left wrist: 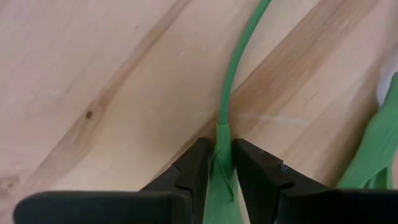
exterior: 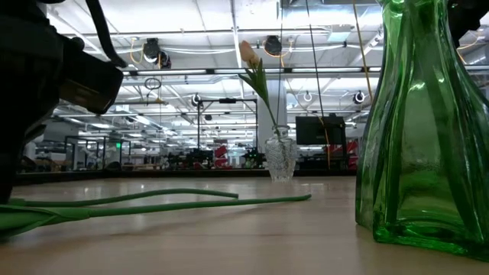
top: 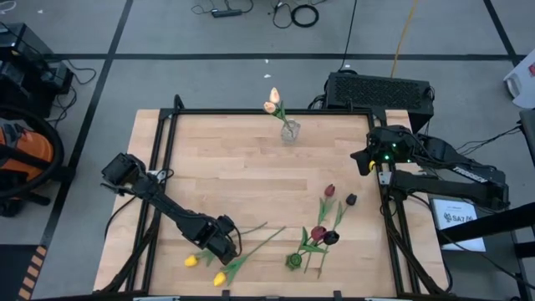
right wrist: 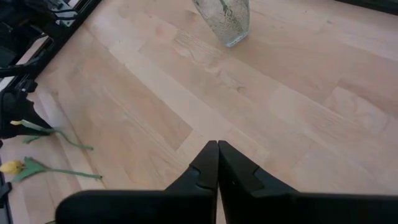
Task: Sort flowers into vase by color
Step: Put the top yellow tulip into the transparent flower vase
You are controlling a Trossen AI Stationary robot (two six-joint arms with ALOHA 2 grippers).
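Observation:
My left gripper (top: pixel 222 243) is low over the table's near left part, part open around a yellow tulip (top: pixel 191 261) that lies there. A second yellow tulip (top: pixel 220 278) lies beside it, its stem (top: pixel 266 239) running toward the table's middle. Dark red and near-black tulips (top: pixel 318 233) lie at the near right. Two pale peach tulips (top: pixel 272 100) stand in a clear vase (top: pixel 289 131) at the far edge. A green vase (top: pixel 294 260) stands near the near edge. My right gripper (right wrist: pixel 217 152) waits, shut, over the right edge. My left gripper has the yellow tulip's stem (left wrist: pixel 223 134) between its two fingers (left wrist: pixel 196 167), where the bare stem meets the leaf sheath. The fingers come from above, pointing down, and lie across the stem. The bare stem beyond them (left wrist: pixel 239 50) rests along the table.
The green vase (exterior: pixel 420 130) fills the right of the low view, with the tulip stems (exterior: pixel 153 200) lying flat on the wood to its left. A black frame (top: pixel 167 142) runs around the tabletop. Bare wood (top: pixel 234 167) lies between the clear vase and the tulips.

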